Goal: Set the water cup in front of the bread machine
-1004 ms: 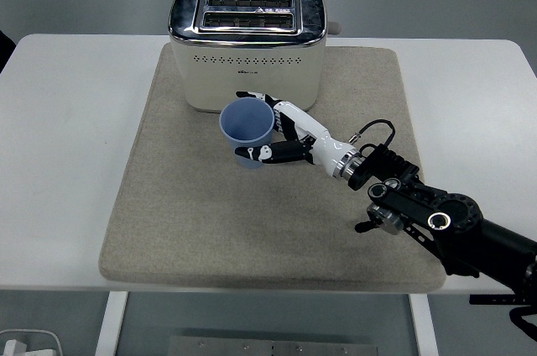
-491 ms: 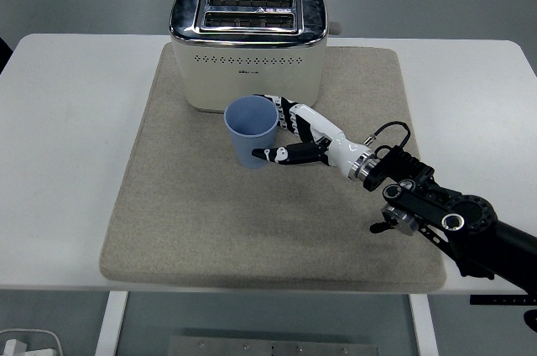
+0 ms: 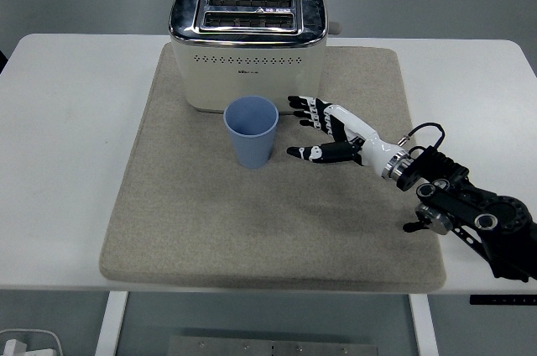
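Blue plastic, upright and open-mouthed, the water cup (image 3: 251, 131) stands on the beige mat (image 3: 168, 205) just before the bread machine (image 3: 247, 45) — near its front face, though whether they touch I cannot tell. Beside it, apart to the right, the right hand (image 3: 331, 132) hangs with fingers spread, gripping nothing. The placement looks done. The risk now is a stray fingertip clipping the light cup and tipping it over.

Small dark brand mark on the bread machine (image 3: 247, 45) front, too small to read
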